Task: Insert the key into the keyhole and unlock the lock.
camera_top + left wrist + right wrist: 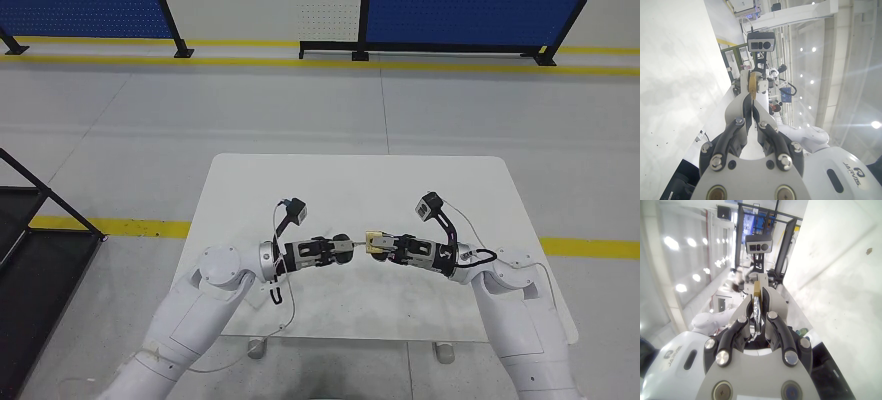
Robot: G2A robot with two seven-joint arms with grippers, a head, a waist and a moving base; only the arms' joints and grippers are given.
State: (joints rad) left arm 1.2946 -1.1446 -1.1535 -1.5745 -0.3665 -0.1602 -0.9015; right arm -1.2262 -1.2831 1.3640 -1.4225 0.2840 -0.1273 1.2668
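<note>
The lock (pixel 378 240), a small brass padlock, hangs in the middle of the frame in the top view, lifted clear of the table (pixel 300 190). The right end effector (pixel 757 295) is clamped on it, its pads pressed to the flat brass faces, and the steel shackle (pixel 756 315) runs back between them toward the wrist. The left end effector (pixel 752 99) is clenched on the key (pixel 753 103), which points at the far end of the lock. Whether its tip has entered yet I cannot tell.

The lock looks dense and rigid, and its smooth faces would likely twist in the grip once turning force arrives, so the broad sides are the place to hold it. The key seems light, thin and stiff. Pinched at its head, it could pivot between the pads if it meets the lock off-line.

The table is smooth and white with a few faint specks. Around it lie a grey floor (pixel 450 110) with yellow lines (pixel 120 227), blue panels (pixel 470 20) along the upper edge, and a black rack (pixel 30 240) at the left edge.
</note>
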